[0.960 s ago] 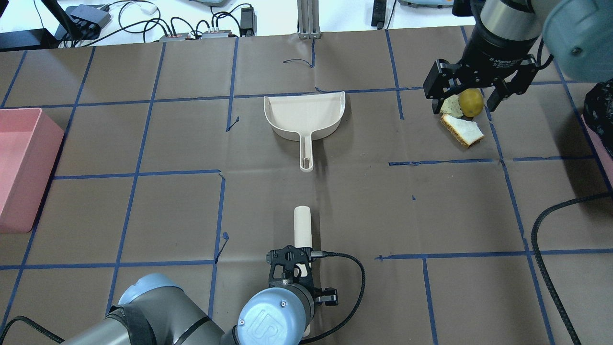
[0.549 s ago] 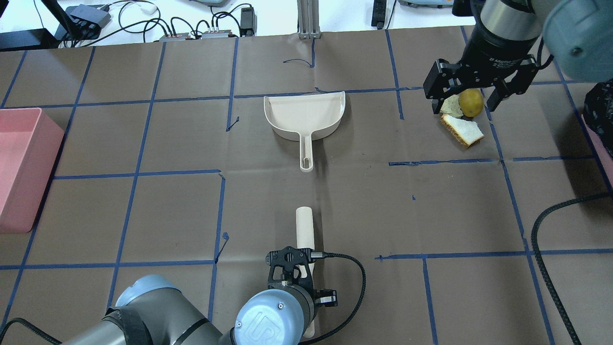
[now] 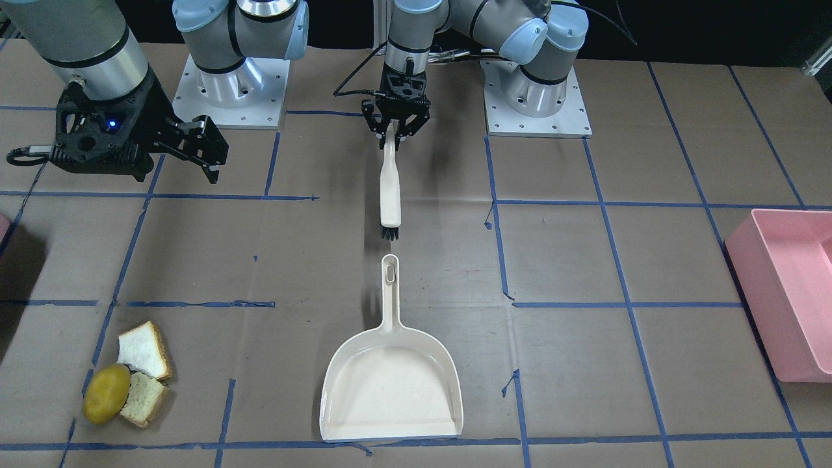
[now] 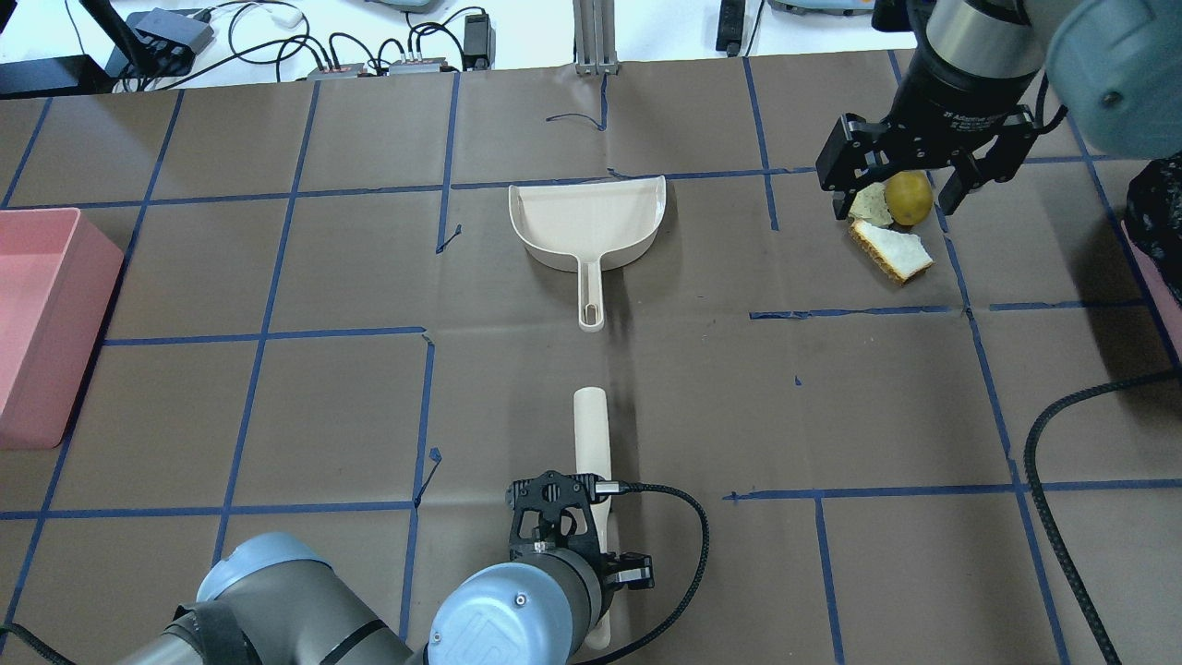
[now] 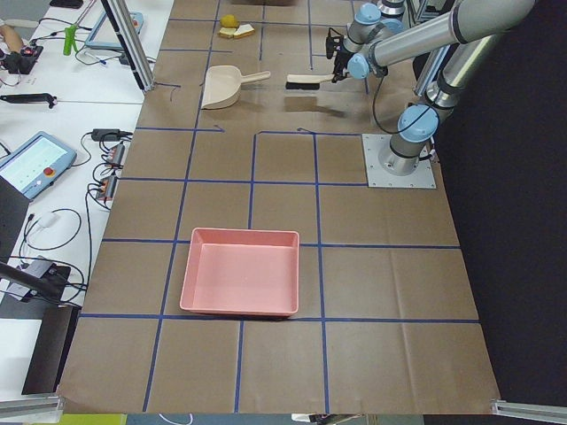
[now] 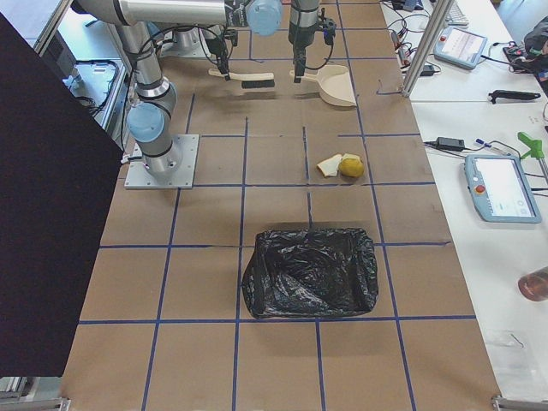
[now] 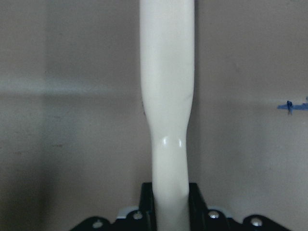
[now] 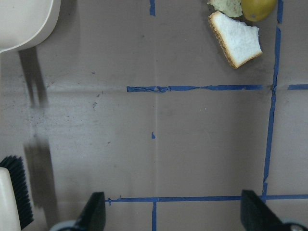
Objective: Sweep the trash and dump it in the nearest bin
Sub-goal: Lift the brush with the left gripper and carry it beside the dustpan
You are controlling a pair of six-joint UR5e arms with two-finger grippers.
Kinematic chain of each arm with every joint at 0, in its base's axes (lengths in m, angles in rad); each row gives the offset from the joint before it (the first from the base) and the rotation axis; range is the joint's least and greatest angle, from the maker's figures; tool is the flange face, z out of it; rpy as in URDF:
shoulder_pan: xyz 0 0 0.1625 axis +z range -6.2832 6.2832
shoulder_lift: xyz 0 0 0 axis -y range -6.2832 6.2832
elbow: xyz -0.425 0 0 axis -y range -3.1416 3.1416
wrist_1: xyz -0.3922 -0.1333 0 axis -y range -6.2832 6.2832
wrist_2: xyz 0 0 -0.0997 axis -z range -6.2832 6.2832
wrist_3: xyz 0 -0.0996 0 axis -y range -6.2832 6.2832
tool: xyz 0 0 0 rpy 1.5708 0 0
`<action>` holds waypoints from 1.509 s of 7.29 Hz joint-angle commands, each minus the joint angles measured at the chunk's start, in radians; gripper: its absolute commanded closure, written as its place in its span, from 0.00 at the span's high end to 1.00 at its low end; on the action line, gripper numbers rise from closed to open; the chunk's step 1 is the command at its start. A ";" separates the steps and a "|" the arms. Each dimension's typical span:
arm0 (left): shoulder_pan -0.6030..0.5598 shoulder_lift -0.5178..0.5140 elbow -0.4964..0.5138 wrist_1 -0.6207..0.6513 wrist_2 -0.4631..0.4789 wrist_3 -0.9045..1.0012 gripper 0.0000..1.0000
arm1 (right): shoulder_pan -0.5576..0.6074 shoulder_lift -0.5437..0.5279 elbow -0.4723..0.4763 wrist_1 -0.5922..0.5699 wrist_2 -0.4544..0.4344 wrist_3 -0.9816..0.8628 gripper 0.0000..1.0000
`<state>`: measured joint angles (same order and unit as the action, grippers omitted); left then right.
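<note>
Two bread slices (image 4: 894, 251) (image 4: 868, 205) and a yellow-green fruit (image 4: 909, 198) lie together at the table's far right. They also show in the front view as bread (image 3: 144, 350) and fruit (image 3: 106, 393). My right gripper (image 4: 910, 175) hangs open and empty above them, and its wrist view shows a slice (image 8: 237, 38). My left gripper (image 4: 561, 506) is shut on the handle of a cream brush (image 4: 591, 432), with its black bristles (image 3: 390, 233) just short of the dustpan handle. The cream dustpan (image 4: 586, 222) lies mid-table. The nearest bin shows as a pink sliver (image 4: 1162, 282) at the right edge.
A large pink tub (image 4: 37, 314) stands at the table's left edge. A black bag (image 6: 310, 272) lines the bin near the trash. A black cable (image 4: 1043, 443) loops over the right side. Blue tape lines grid the brown table cover (image 4: 351, 406).
My left arm has shifted a little, and the brush it holds reaches slightly further toward the dustpan. The right gripper has barely moved.
</note>
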<state>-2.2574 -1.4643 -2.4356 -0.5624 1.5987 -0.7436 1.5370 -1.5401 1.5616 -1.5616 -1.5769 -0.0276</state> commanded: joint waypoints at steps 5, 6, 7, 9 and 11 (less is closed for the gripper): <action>0.241 0.120 0.240 -0.462 0.046 0.226 0.03 | 0.000 0.000 -0.003 0.009 0.003 -0.002 1.00; 0.313 0.119 0.306 -0.540 0.041 0.350 0.03 | 0.000 0.000 -0.002 0.017 0.000 0.000 1.00; 0.382 0.117 0.367 -0.615 0.040 0.460 0.03 | 0.000 0.000 -0.002 0.020 0.003 0.005 1.00; 0.542 0.101 0.473 -0.738 0.041 0.660 0.03 | 0.000 -0.008 -0.011 0.018 0.005 0.006 1.00; 0.628 0.067 0.544 -0.830 0.023 0.684 0.04 | 0.017 0.020 -0.011 0.008 0.017 0.014 1.00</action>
<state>-1.6842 -1.3762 -1.9368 -1.3364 1.6333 -0.0866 1.5430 -1.5347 1.5516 -1.5461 -1.5645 -0.0159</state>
